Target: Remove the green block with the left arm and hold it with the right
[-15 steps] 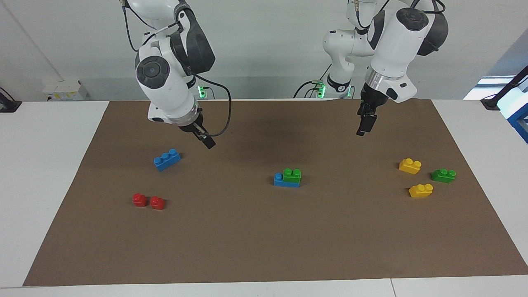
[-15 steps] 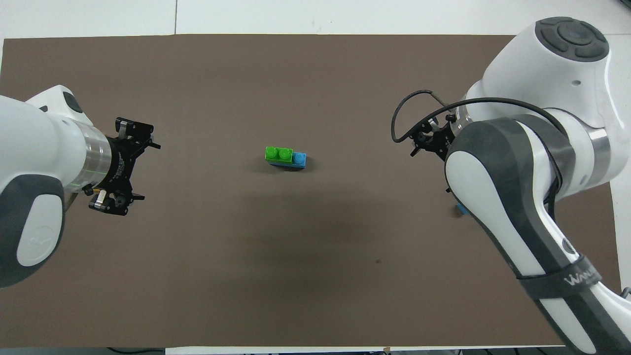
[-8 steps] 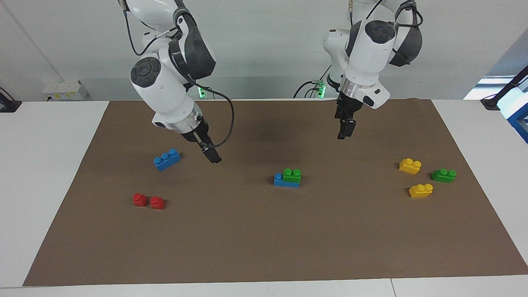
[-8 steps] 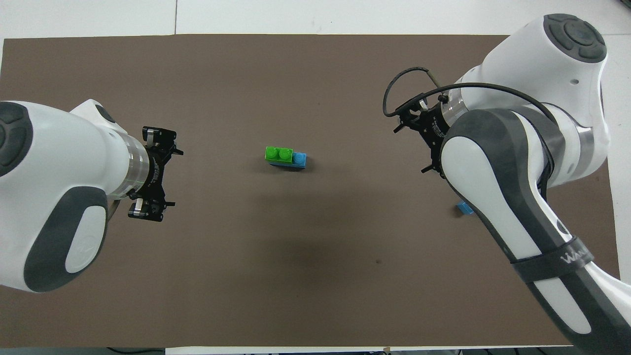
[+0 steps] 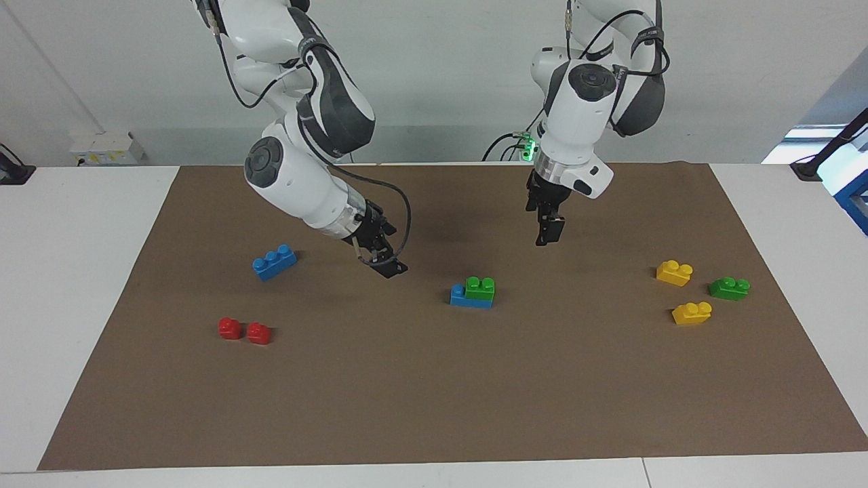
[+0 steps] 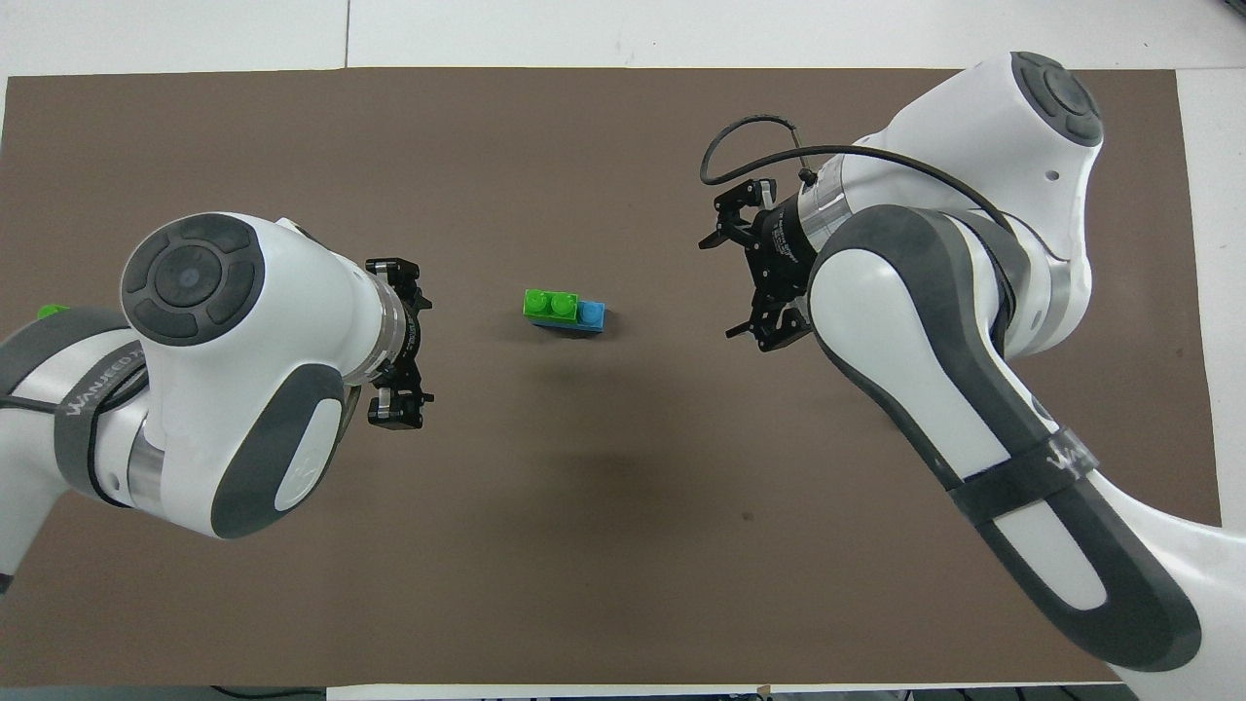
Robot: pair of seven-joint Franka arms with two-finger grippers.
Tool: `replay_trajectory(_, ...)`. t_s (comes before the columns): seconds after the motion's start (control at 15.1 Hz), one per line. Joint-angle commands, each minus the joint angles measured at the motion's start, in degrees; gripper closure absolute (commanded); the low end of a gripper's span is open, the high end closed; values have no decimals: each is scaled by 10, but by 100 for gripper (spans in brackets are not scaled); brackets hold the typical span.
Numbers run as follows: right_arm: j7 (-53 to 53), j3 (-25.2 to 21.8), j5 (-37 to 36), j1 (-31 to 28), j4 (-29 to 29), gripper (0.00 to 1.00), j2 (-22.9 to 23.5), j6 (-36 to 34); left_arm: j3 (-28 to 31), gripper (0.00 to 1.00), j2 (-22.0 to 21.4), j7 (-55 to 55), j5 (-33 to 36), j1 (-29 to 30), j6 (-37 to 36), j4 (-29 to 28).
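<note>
The green block (image 5: pixel 480 287) (image 6: pixel 550 304) sits studs up on one end of a blue brick (image 5: pixel 466 299) (image 6: pixel 591 314) at the middle of the brown mat. My left gripper (image 5: pixel 544 234) (image 6: pixel 417 341) hangs open above the mat, toward the left arm's end from this stack, holding nothing. My right gripper (image 5: pixel 388 266) (image 6: pixel 728 282) also stands open and empty, tilted, high over the mat between the stack and a loose blue three-stud brick (image 5: pixel 274 261). Neither gripper touches the stack.
A second green block (image 5: pixel 729 288) and two yellow bricks (image 5: pixel 674 272) (image 5: pixel 692 312) lie toward the left arm's end of the mat. Two small red bricks (image 5: pixel 230 328) (image 5: pixel 258 333) lie toward the right arm's end. The brown mat (image 5: pixel 434 407) covers most of the white table.
Both arms have swung inward toward the stack at the middle, and the right gripper has come lower. Both grippers stayed open. No brick has moved.
</note>
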Motion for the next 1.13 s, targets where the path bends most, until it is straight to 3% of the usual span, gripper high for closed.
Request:
replay_trajectory(0.0,13,2,46,-2,-8,1,23,36,8,0,9,-15,-13,-15,19,-1)
replay_trajectory(0.26,73,2,67,19,-28,1,47,122,8,0,31,-24,-21,-28,41,6)
replay_trajectory(0.53,65,2,66,24,-42,1,55,142,8,0,55,-50,-22,-31,47,23)
replay_trajectory(1.06,53,2,67,55,-128,1,35,245,9,0,129,-132,-15,-54,37,92)
